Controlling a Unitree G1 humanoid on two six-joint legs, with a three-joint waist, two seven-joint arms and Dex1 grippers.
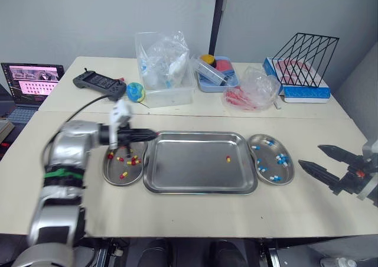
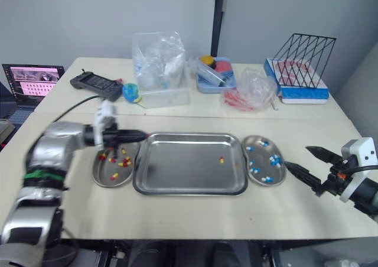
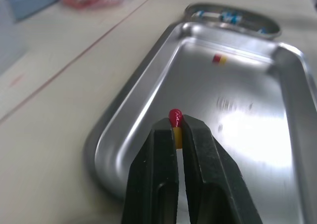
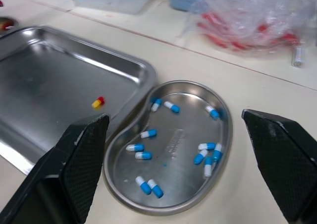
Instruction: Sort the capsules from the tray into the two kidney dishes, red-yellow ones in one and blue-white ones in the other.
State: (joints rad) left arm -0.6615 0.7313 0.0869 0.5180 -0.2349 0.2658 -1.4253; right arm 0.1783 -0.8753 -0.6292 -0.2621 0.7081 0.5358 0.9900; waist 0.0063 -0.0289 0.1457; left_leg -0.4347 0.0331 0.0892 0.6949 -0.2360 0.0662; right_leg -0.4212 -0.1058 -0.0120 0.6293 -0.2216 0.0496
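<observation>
At the tray's (image 1: 201, 191) nine o'clock edge, the left tool (image 1: 151, 136) pinches a red-yellow capsule (image 3: 175, 119), just beside the left dish (image 1: 112, 174) of red-yellow ones. One loose capsule (image 1: 228, 158) lies in the tray toward three o'clock. Beyond the right dish (image 1: 291, 173), the right tool (image 1: 312, 155) hangs open over the bench (image 1: 177, 220).

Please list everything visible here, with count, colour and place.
tray: 1, steel, table centre
loose capsule: 1, red-yellow, in tray
left dish: 1, steel, holds red-yellow capsules
right dish: 1, steel, holds blue-white capsules
laptop: 1, dark, far left
controller: 1, black, back left
box: 1, clear, back centre
ball: 1, blue-green, beside box
rack: 1, black, back right
left hand: shut on held capsule, red-yellow
right hand: open, right of right dish
</observation>
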